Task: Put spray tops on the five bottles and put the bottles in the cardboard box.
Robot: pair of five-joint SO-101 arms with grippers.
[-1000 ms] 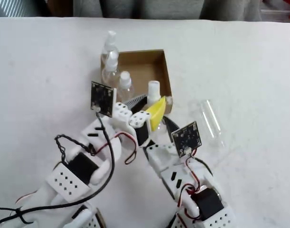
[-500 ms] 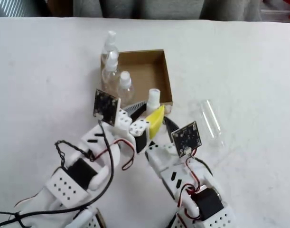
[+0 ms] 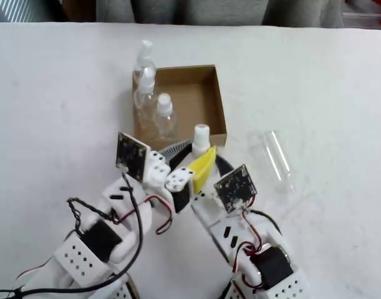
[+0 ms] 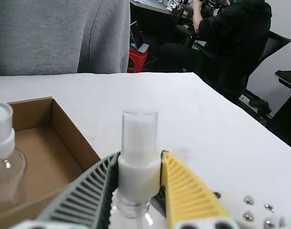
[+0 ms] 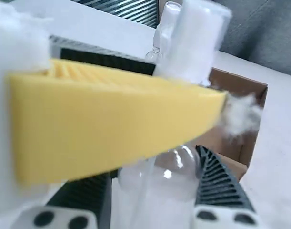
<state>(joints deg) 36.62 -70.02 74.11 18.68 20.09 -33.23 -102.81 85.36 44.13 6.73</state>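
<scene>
White table (image 3: 315, 81), upright bottle (image 4: 138, 131) in left claw (image 4: 139, 163)

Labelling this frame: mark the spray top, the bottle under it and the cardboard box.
spray top (image 4: 138, 167): left wrist view, on its white collar.
bottle (image 5: 157, 186): right wrist view, on its clear body.
cardboard box (image 3: 193, 103): high view, on its bare floor.

Place: shared office or lab workroom. Evidence: a white-covered worktop (image 3: 315, 75). Beyond its far edge stand a black swivel chair (image 4: 280, 40) on castors and a dark desk (image 4: 157, 6) cluttered with gear. A red plastic stool (image 4: 137, 59) sits on the floor.
</scene>
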